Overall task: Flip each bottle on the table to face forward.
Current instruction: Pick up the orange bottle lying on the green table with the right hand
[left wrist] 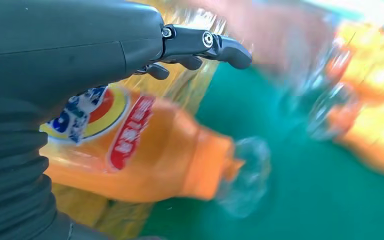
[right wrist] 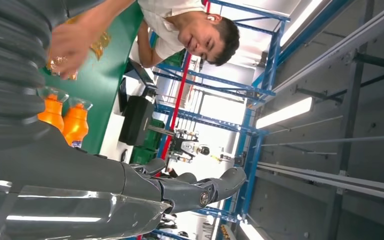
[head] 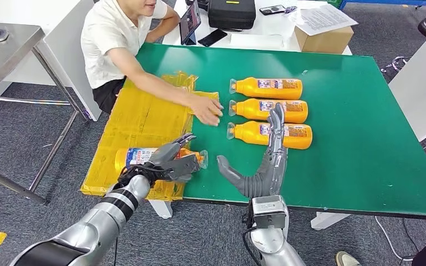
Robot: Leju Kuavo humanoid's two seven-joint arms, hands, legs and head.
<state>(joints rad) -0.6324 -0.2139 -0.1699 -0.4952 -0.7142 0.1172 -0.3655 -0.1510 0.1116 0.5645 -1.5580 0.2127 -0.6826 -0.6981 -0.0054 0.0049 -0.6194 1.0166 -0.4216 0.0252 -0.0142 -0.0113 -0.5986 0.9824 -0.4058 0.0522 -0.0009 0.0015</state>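
Near the table's [head: 355, 138] front-left corner, the left robot hand [head: 169, 162] grasps a bottle [head: 136, 157] lying on its side on a yellow sheet [head: 138, 116], cap pointing right; the left wrist view shows its label [left wrist: 130, 132] with red and blue print facing up. Right of it, the right robot hand [head: 263, 160] is released, fingers stretched far-ward and thumb out to the left, holding nothing, its fingertips reaching over the nearest of three bottles. Those three lie in a column mid-table, caps to the left: far bottle [head: 269, 88], middle bottle [head: 266, 110], nearest bottle [head: 297, 136]. A person's hand [head: 206, 108] moves above the table just left of the middle bottle's cap.
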